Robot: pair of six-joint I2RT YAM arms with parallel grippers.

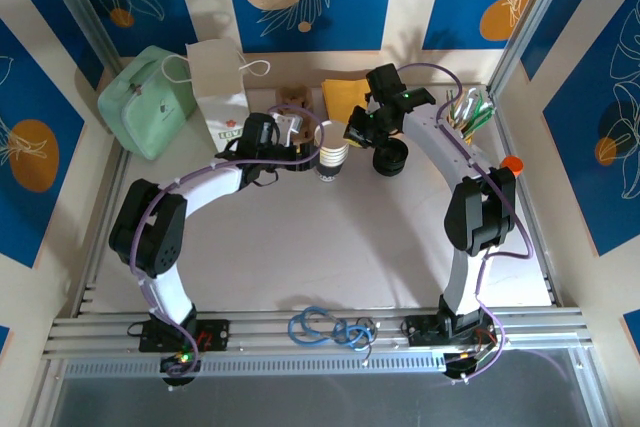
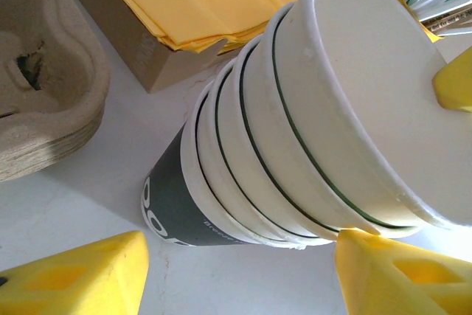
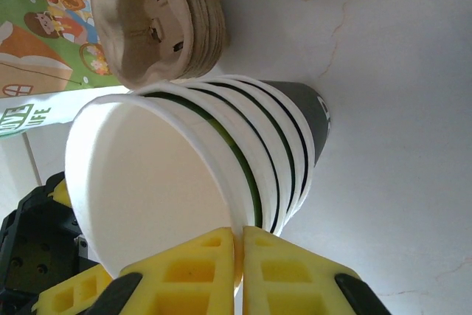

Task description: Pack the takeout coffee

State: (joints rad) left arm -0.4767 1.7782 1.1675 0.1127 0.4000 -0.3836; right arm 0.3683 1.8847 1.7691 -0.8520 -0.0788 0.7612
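Two grippers meet at one stack (image 1: pixel 332 159) of white cups, far up the table toward 12 o'clock. Seen from above, the left gripper (image 1: pixel 298 139) comes at the stack from 9 o'clock. The right gripper (image 1: pixel 354 131) comes from 1 o'clock.

The right gripper is pinched tight on the rim of the top cup (image 3: pixel 140 182). The thin paper wall sits between its yellow fingers (image 3: pixel 184 271). It likely grips there so it can pull that one cup off.

The left gripper is part way open, with one finger (image 2: pixel 391 278) against the stack, lower down. That finger looks to touch the cup rims, and the other one is apart. It grips nothing. It is likely there to keep the other cups down.

Where a finished coffee sits cannot be told. The top cup looks like the one meant to become it. Black lids (image 1: pixel 390 157) wait just beside the stack at 3 o'clock, handy for capping. A paper bag (image 1: pixel 222 87) stands open at 10 o'clock, likely for packing.
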